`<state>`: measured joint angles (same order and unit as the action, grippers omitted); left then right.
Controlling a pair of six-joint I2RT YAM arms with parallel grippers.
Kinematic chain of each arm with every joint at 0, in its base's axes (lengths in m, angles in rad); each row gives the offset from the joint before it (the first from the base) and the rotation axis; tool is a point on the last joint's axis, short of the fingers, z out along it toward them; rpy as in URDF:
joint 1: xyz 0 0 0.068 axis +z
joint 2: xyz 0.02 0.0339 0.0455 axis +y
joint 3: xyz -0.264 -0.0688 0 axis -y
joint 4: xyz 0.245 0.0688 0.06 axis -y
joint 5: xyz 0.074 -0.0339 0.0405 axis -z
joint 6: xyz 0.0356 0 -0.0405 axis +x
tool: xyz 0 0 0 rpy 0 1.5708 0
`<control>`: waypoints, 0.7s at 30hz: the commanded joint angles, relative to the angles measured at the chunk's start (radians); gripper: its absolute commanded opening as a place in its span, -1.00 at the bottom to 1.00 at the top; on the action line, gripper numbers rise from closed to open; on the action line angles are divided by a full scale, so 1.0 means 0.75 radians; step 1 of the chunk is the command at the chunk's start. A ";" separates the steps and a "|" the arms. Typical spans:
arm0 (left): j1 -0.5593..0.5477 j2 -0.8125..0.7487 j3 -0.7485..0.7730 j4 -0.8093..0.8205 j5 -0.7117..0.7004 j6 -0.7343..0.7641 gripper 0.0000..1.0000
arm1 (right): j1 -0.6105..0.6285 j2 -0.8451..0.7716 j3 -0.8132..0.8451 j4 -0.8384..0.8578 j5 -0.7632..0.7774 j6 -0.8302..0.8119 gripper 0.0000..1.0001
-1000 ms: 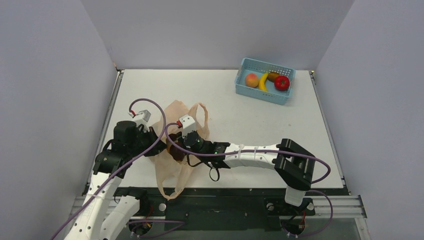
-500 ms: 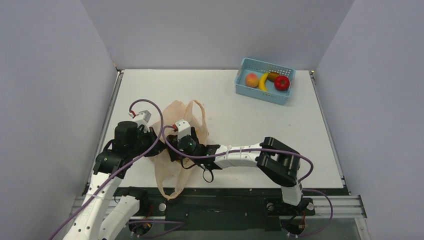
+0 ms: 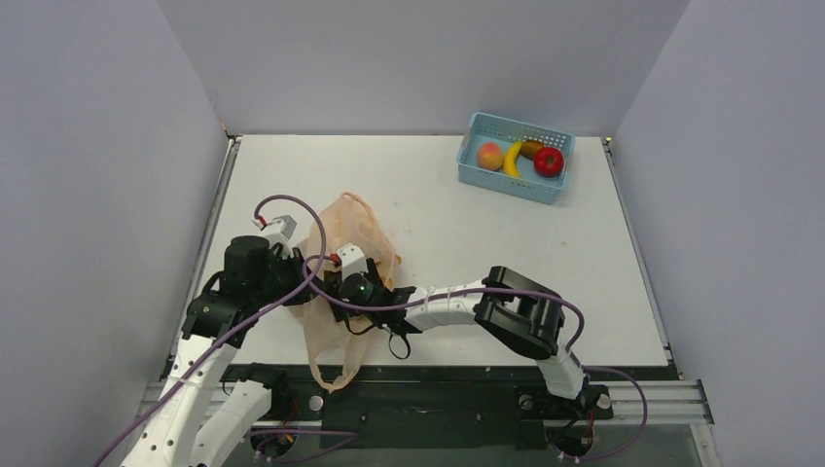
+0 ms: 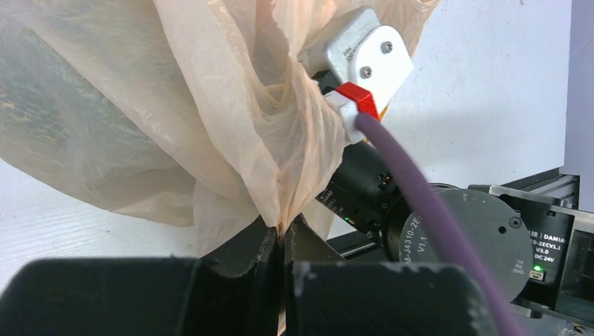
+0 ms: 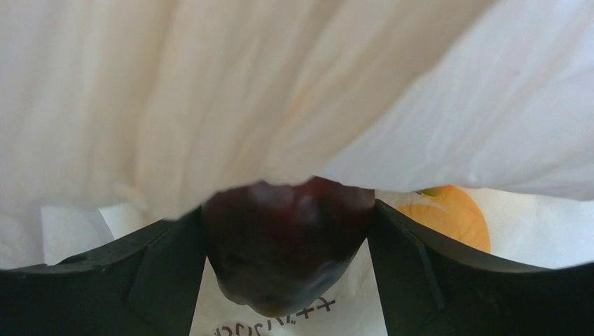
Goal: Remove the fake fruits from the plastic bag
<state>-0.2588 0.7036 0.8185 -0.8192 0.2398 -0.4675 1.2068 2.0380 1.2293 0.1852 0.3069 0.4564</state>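
The pale-orange plastic bag (image 3: 342, 229) lies crumpled at the table's near left. My left gripper (image 3: 295, 279) is shut on a bunched fold of the bag (image 4: 231, 126), with its jaws (image 4: 284, 239) pinched tight on the film. My right gripper (image 3: 336, 292) reaches into the bag from the right. In the right wrist view it (image 5: 287, 224) is closing on the dark maroon plum (image 5: 287, 252), which fills the gap between both fingers (image 5: 161, 269). The bag's orange printed mark (image 5: 448, 213) lies just behind. A dull-green patch shows through the bag wall. The banana (image 3: 512, 160) and a small brown fruit (image 3: 531, 148) lie in the basket.
A light-blue basket (image 3: 506, 187) stands at the far right of the table, also holding a peach-coloured fruit (image 3: 490, 156) and a shiny red fruit (image 3: 549, 161). The right arm (image 3: 457, 300) stretches low across the near table. Purple cables (image 3: 292, 209) loop over the bag.
My right arm has pushed left, deeper into the bag, its elbow folding leftward. The bag's upright loop handle has slumped and the bag has bunched. The left gripper has barely moved.
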 commanded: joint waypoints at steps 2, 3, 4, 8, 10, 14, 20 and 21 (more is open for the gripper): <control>-0.013 -0.007 0.030 0.052 0.026 0.003 -1.00 | 0.007 -0.042 0.037 0.016 0.004 -0.015 0.20; -0.013 -0.007 0.031 0.051 0.024 0.003 -1.00 | 0.009 -0.058 0.024 0.015 0.004 -0.015 0.13; -0.013 -0.006 0.031 0.051 0.022 0.004 -1.00 | 0.009 -0.099 0.014 0.015 0.005 -0.017 0.01; -0.013 -0.004 0.032 0.050 0.019 0.002 -1.00 | 0.009 -0.235 -0.060 0.016 0.019 -0.016 -0.38; -0.014 -0.006 0.033 0.048 0.009 0.000 -1.00 | 0.011 -0.299 -0.088 0.011 0.022 -0.013 -0.58; -0.015 -0.019 0.040 0.040 -0.023 -0.012 -1.00 | 0.013 -0.413 -0.153 0.010 0.024 0.014 -0.88; 0.002 0.064 0.077 0.068 -0.026 0.018 -1.00 | 0.012 -0.517 -0.178 -0.005 -0.017 0.046 -1.00; 0.003 0.076 0.080 0.081 -0.028 0.030 -1.00 | 0.011 -0.530 -0.178 -0.006 -0.022 0.054 -1.00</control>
<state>-0.2649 0.7265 0.8223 -0.8185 0.2310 -0.4671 1.2079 1.6890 1.1080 0.1585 0.3046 0.4667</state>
